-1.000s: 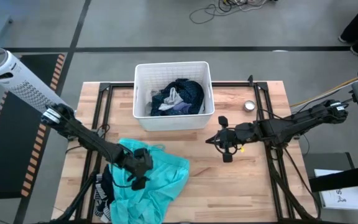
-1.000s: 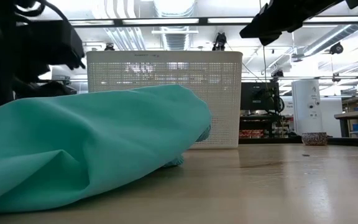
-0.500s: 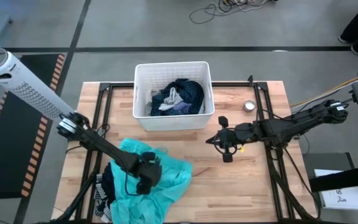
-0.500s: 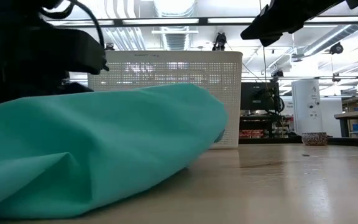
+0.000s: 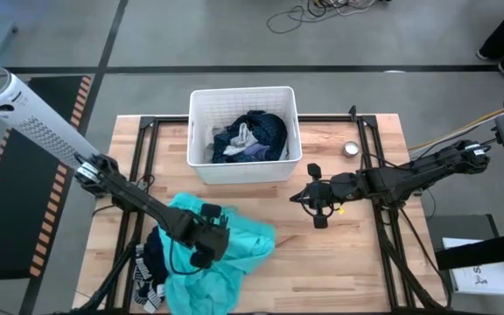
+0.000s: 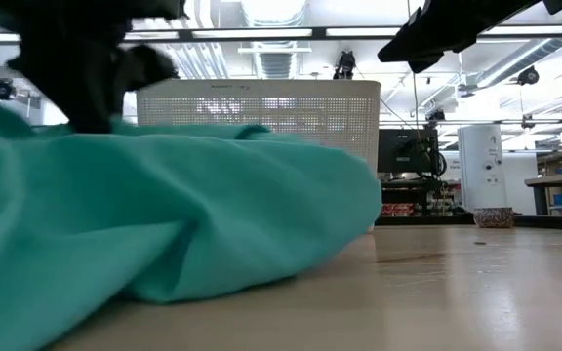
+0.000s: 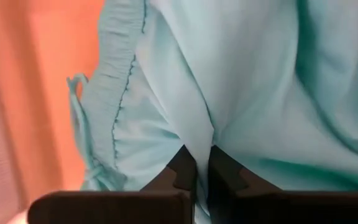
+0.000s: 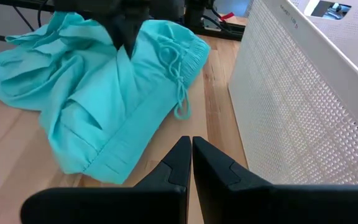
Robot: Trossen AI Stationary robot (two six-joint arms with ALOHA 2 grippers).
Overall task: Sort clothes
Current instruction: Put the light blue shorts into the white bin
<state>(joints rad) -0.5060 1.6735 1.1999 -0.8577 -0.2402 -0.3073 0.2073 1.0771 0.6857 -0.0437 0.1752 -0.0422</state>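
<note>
The large turquoise garment point(image 5: 226, 249) lies bunched on the table's near left. Its gathered waistband and drawstring point(image 7: 120, 93) show in the left wrist view. My left gripper point(image 5: 206, 243) stands in the middle of it, shut on the cloth. A dark blue striped garment point(image 5: 147, 262) lies partly under its left side. More clothes point(image 5: 252, 136) lie heaped inside the white bin point(image 5: 243, 90). My right gripper point(image 5: 315, 206) hangs shut above the table, right of the bin, holding nothing. My left gripper pinches a raised fold of the turquoise cloth point(image 7: 213, 134) between its two fingers, a little in from the gathered waistband. The fingers point(image 6: 91, 112) come down on it from above. The garment rests on the table, slack and heaped around the fingers.
The white ribbed bin point(image 8: 303, 93) stands at the table's far middle. A small round tin point(image 5: 351, 149) sits right of it. Dark frame rails point(image 5: 383, 175) run along the table's left and right sides. Bare wood point(image 5: 322, 262) lies between the garment and the right rail.
My left gripper has gone a little toward the table's right edge and up, and has taken hold of a fold of the turquoise garment. The cloth has been pushed rightward and heaped higher around the gripper. My right arm has kept still.
</note>
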